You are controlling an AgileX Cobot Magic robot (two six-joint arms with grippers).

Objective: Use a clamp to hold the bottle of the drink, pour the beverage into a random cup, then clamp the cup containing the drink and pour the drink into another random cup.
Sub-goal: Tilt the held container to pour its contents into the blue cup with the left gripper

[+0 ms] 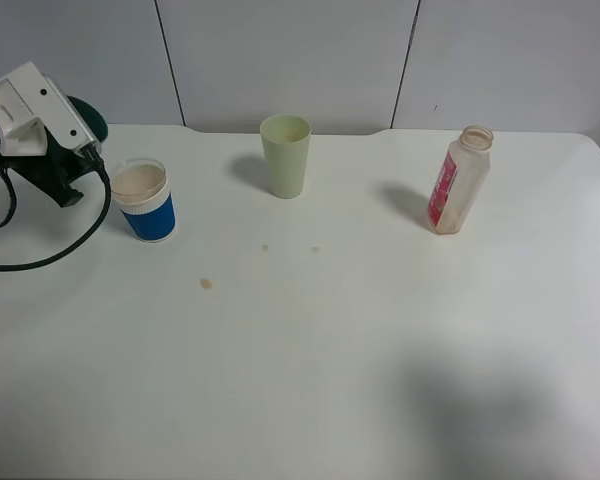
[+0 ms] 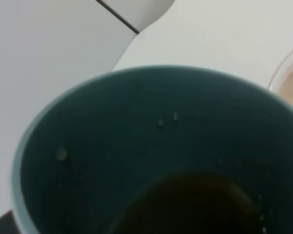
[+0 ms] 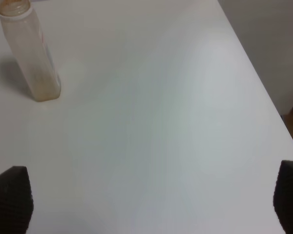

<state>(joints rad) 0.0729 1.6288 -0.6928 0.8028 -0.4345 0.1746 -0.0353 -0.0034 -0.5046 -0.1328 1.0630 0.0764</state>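
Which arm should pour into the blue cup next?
Left. The left gripper holds a dark green cup with dark drink in it, right beside the blue cup. The right gripper is open and empty, near the bottle.

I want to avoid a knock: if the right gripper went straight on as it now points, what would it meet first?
Probably the bare white table top, no object. The right gripper holds its black jaws open over it; the translucent whitish plastic bottle stands off to one side of that line.
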